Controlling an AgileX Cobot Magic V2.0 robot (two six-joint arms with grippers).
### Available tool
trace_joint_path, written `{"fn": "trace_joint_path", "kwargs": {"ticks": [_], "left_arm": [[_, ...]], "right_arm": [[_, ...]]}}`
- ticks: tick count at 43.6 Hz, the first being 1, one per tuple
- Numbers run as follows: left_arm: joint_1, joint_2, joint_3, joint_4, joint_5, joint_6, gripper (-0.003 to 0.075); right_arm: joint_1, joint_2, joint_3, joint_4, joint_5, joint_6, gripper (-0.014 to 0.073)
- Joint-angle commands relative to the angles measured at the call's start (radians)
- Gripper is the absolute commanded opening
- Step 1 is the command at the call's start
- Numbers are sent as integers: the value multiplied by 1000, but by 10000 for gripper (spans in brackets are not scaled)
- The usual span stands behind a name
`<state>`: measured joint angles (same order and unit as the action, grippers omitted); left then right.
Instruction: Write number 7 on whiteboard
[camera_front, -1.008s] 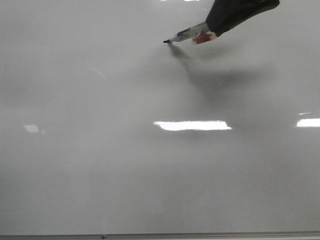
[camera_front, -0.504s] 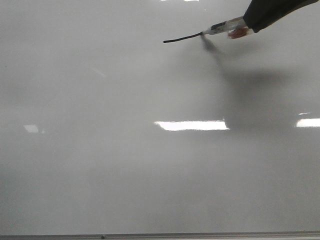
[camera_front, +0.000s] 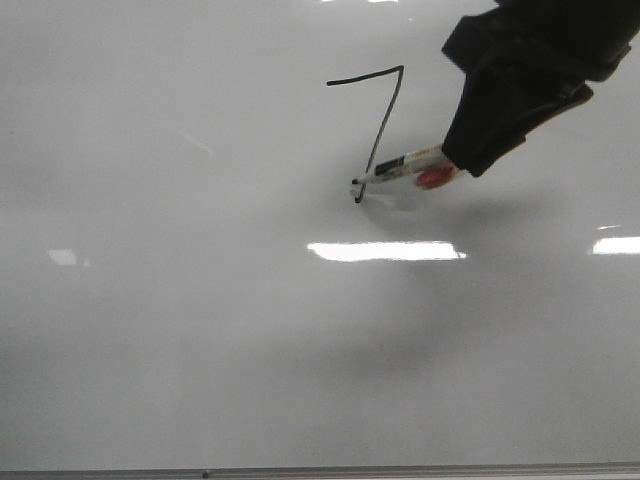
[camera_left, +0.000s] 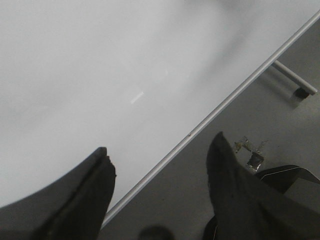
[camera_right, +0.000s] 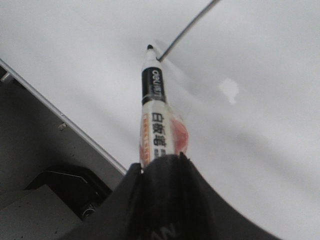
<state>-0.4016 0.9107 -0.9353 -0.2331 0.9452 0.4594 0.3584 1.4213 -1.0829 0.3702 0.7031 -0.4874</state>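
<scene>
The whiteboard (camera_front: 150, 330) fills the front view. On its upper middle is a black number 7 (camera_front: 384, 120), with a short top stroke and a long slanted downstroke. My right gripper (camera_front: 455, 160) is shut on a white marker (camera_front: 400, 165) with a red cap end. The marker's black tip is just off the board, near the foot of the downstroke. In the right wrist view the marker (camera_right: 155, 115) sticks out from the right gripper (camera_right: 160, 160), its tip a little clear of the end of the black line (camera_right: 190, 25). My left gripper (camera_left: 160, 150) is open and holds nothing, hanging over the board's lower edge.
A thin metal edge (camera_front: 320, 470) bounds the board at the bottom, seen also as the metal edge (camera_left: 225, 102) in the left wrist view. Beyond it lie grey floor, a stand foot (camera_left: 295, 85) and a scrap of foil (camera_left: 252, 152). Bright light reflections (camera_front: 385, 250) lie on the board.
The marker drew the top stroke to the right, then the slanted downstroke down and to the left. My right gripper came down the board with it.
</scene>
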Motion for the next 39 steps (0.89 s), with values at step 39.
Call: {"fn": "trace_joint_path", "kwargs": {"ticks": [39], "left_arm": [[-412,416,-212,-209,-165,374,523]], "right_arm": [[175,-236,-26,195,282,-497,-117]]}}
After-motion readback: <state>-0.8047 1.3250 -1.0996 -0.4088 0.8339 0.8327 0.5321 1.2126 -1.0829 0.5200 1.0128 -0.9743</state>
